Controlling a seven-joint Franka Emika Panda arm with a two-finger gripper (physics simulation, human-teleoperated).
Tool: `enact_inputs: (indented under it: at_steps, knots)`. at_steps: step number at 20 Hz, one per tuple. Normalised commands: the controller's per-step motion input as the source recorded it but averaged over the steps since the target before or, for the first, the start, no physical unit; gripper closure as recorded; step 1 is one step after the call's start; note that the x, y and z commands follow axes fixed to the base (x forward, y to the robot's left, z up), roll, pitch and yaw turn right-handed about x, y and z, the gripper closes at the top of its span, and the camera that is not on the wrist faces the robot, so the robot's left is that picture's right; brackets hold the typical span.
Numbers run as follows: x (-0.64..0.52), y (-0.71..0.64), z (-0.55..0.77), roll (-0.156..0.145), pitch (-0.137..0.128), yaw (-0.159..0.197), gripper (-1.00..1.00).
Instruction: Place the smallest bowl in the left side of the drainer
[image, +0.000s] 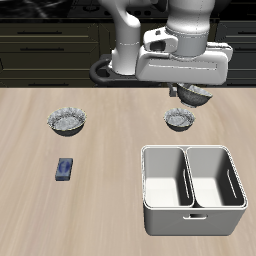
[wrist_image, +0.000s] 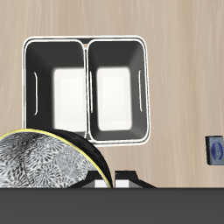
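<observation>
Three bowls (image: 67, 122), one drainer (image: 193, 216), one blue box (image: 64, 169).

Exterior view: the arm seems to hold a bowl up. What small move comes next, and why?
Probably carry the small bowl toward the drainer's left side: the gripper seems shut on it, lifted, but the drainer sits nearer the table's front.
</observation>
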Motion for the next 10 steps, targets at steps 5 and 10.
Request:
enact_inputs:
  at_steps: [5, 10]
  knots:
    - [0.25, 0.1, -0.06, 0.019, 0.004, 0.001, 1.0]
    - [0.23, 0.07, -0.14, 0.008, 0.013, 0.001, 1.0]
